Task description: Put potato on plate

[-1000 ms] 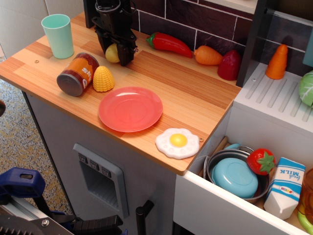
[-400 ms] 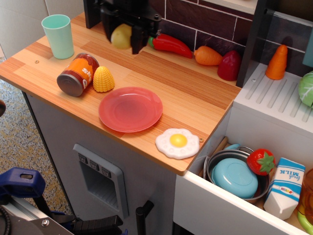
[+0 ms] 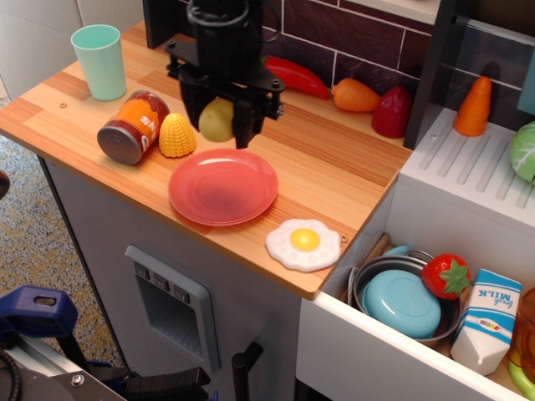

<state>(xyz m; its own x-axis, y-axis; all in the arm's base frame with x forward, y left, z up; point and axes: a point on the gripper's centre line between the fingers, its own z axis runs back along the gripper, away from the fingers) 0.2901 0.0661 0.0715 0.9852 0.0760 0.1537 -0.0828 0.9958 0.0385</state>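
My black gripper [image 3: 219, 122] is shut on the yellowish-tan potato [image 3: 216, 120] and holds it in the air. It hangs just above the far edge of the coral-red plate [image 3: 223, 186], which lies flat on the wooden counter [image 3: 318, 167]. The potato is clear of the plate and the counter. The arm above hides part of the red pepper behind it.
A yellow corn piece [image 3: 176, 135] and a tipped orange can [image 3: 132, 127] lie left of the plate. A mint cup [image 3: 99, 61] stands far left. A fried egg [image 3: 304, 244] lies near the front edge. A red pepper [image 3: 297, 77] and a carrot [image 3: 355, 94] lie along the back wall. An open drawer with dishes is at the right.
My gripper lifted the potato from the back of the counter, then carried it forward and down toward the plate's far edge.
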